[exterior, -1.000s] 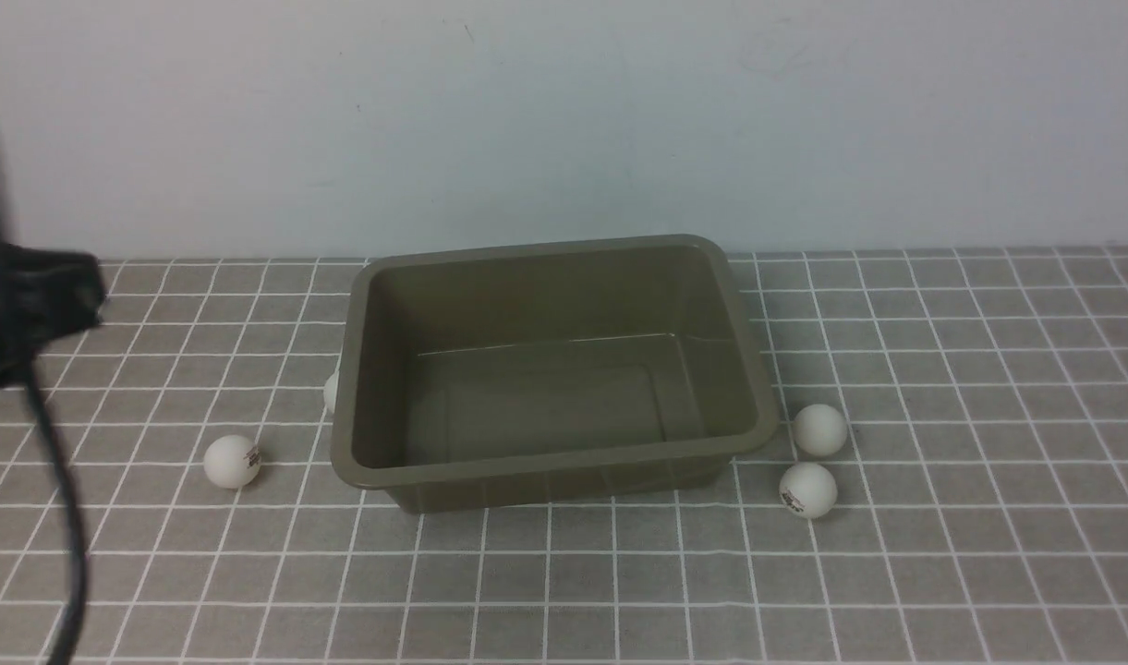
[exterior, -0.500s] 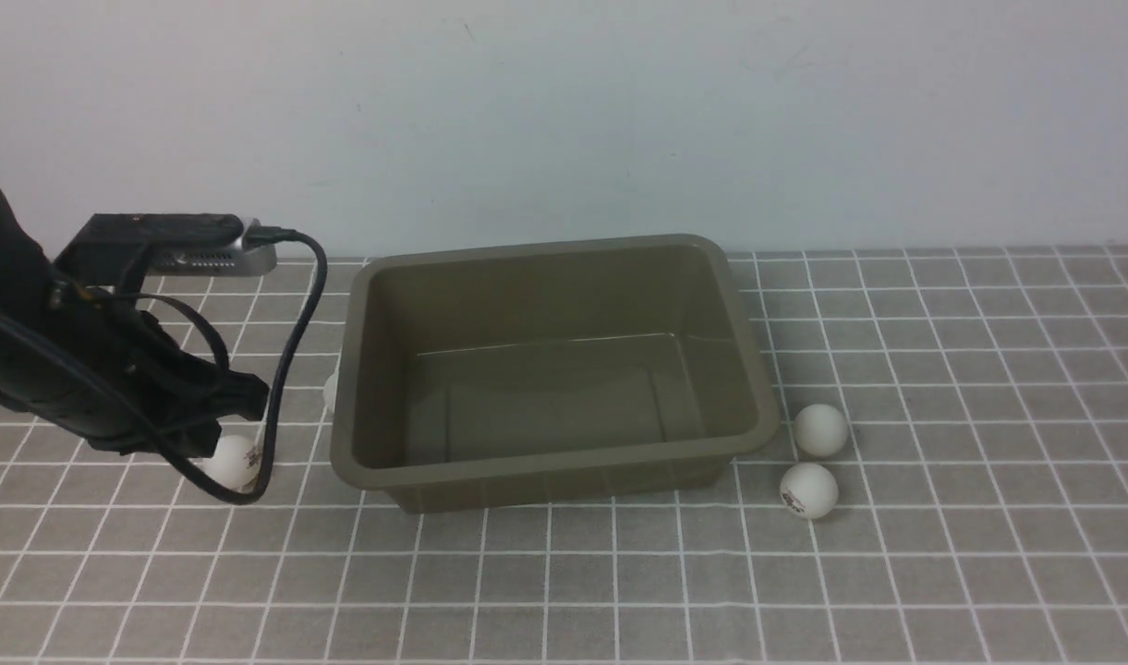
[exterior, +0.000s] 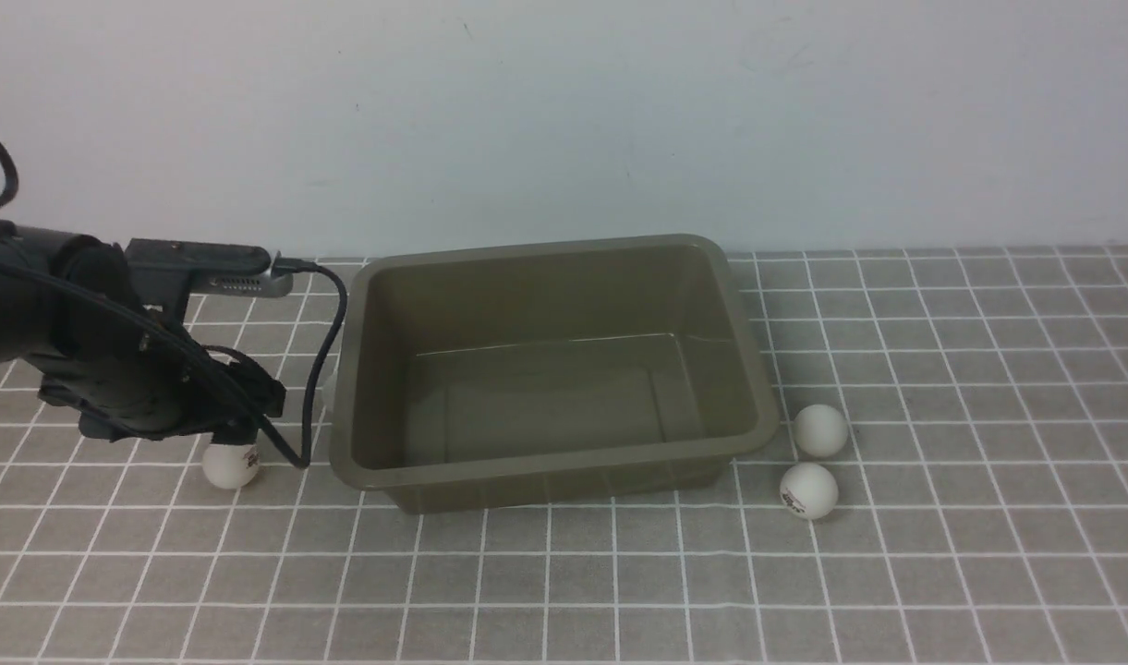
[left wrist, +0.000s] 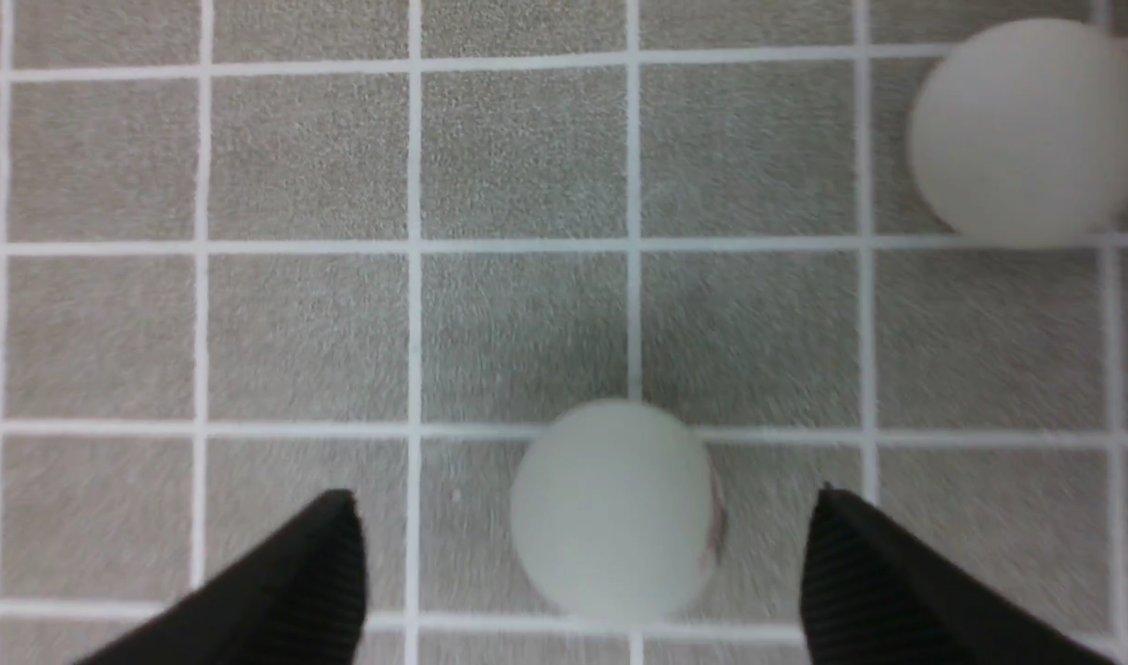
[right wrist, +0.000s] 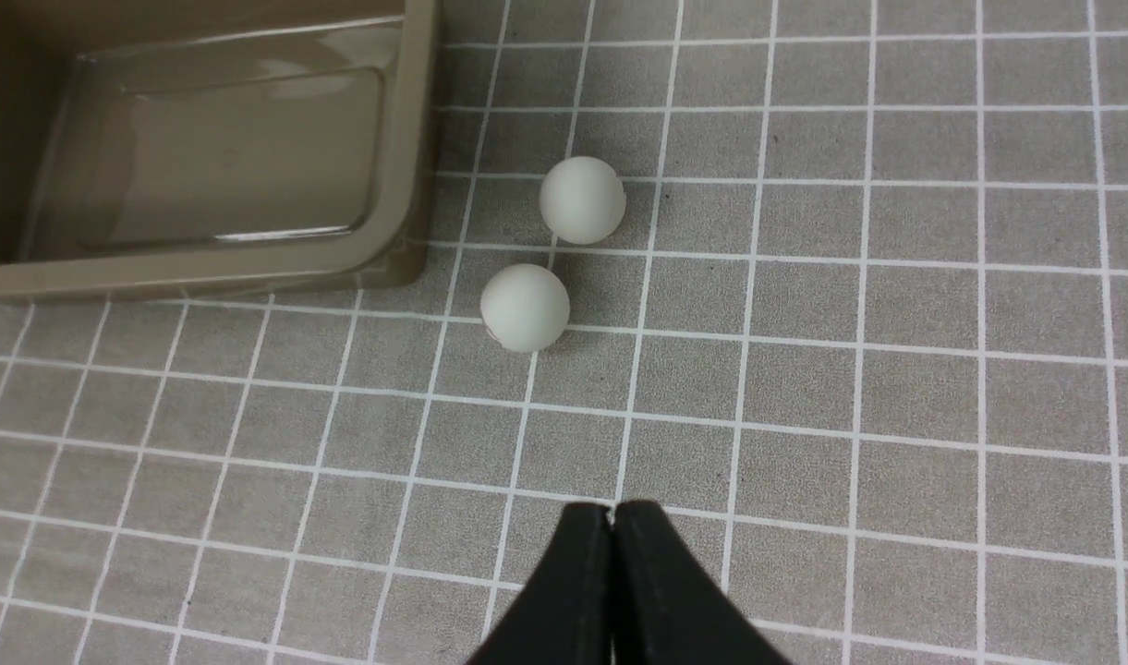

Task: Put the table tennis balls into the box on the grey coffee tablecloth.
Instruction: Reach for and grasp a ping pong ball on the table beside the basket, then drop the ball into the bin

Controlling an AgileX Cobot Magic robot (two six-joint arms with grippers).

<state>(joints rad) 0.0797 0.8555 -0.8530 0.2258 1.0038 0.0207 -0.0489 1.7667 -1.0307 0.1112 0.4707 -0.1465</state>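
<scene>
The olive-brown box (exterior: 545, 465) stands empty in the middle of the grey coffee tablecloth (exterior: 619, 573). One table tennis ball (exterior: 230, 465) lies left of the box, under my left arm (exterior: 129, 369). My left gripper (left wrist: 582, 503) is open, with that ball (left wrist: 614, 508) between its fingertips (left wrist: 337, 545) and untouched. Another ball (left wrist: 1030, 129) lies a little beyond it. Two more balls (exterior: 820, 430) (exterior: 808, 489) rest by the box's right front corner. Short of those two balls (right wrist: 582, 199) (right wrist: 525, 308), my right gripper (right wrist: 612, 506) hangs shut and empty.
A black cable (exterior: 328, 351) loops from the left wrist camera down beside the box's left wall. A plain pale wall (exterior: 564, 111) closes off the back. The box's corner (right wrist: 406, 268) shows in the right wrist view.
My left arm has come in from the left edge and settled lower over the left ball. The box and the two right-hand balls have not moved.
</scene>
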